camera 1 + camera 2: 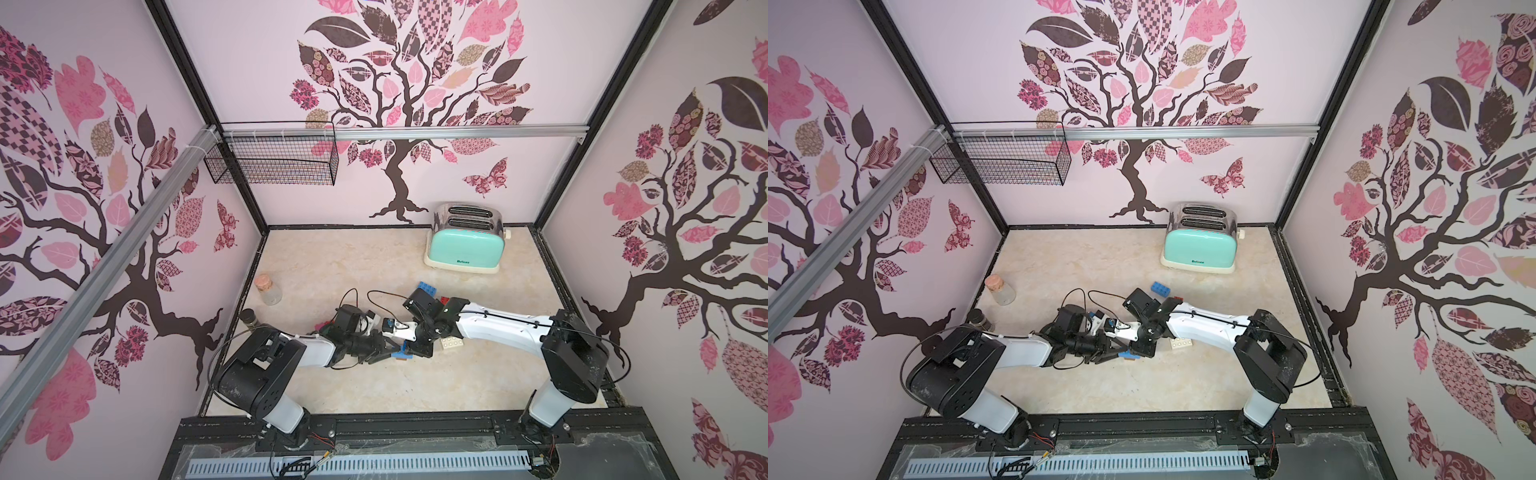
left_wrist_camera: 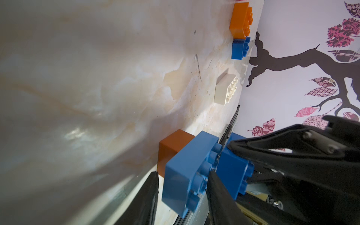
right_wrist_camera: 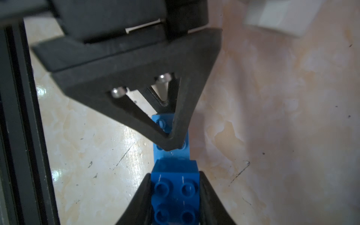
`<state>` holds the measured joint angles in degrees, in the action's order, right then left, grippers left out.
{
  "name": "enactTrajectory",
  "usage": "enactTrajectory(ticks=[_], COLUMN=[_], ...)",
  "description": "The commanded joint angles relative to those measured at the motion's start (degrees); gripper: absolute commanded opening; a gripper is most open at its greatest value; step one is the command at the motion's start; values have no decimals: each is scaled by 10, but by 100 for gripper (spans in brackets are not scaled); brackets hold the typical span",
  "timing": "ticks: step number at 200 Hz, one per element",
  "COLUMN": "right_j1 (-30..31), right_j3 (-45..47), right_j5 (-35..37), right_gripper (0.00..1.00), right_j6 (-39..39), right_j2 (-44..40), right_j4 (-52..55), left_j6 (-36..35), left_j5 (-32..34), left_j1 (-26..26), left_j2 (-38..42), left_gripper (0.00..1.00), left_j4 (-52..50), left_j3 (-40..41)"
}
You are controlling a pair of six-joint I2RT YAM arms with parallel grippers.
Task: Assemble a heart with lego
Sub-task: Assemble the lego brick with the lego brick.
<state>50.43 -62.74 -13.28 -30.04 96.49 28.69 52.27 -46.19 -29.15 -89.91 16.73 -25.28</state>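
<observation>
- table [image 1: 374,266]: both arms meet mid-frame in both top views.
- left gripper [image 2: 183,173]: jaws narrowed about the long blue brick [image 2: 181,153], lower centre of frame. one finger rests on its studs, the other just beside its underside. firm hold not confirmed.
- right gripper [image 3: 175,175]: clamped on the small blue brick [image 3: 175,196], bottom centre.
- relation: the small blue brick overlaps the long blue brick's near end. the long axis runs up-frame toward the left gripper. judged next: press down.
- brown brick [image 2: 171,144]: beneath the long blue brick.

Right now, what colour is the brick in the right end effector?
Blue brick; clearest in right wrist view.
</observation>
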Motion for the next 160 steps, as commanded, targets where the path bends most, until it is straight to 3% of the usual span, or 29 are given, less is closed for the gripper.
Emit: enactTrajectory(ticks=[1, 92, 134, 160], right_j1=[2, 28, 30, 14], right_j3=[-11, 6, 22, 12], right_j5=[-1, 25, 73, 35], right_gripper=[30, 29, 27, 27], right_j6=[-7, -19, -19, -18], right_j2=[7, 22, 13, 8], right_j4=[16, 18, 6, 28], left_j6=[-9, -9, -12, -15], left_j5=[18, 21, 21, 24], left_j1=[-1, -1, -1, -1], left_j2=[-11, -15, -14, -15], left_gripper=[42, 41, 41, 41], left_j4=[-12, -13, -17, -22], left_j3=[5, 5, 6, 6])
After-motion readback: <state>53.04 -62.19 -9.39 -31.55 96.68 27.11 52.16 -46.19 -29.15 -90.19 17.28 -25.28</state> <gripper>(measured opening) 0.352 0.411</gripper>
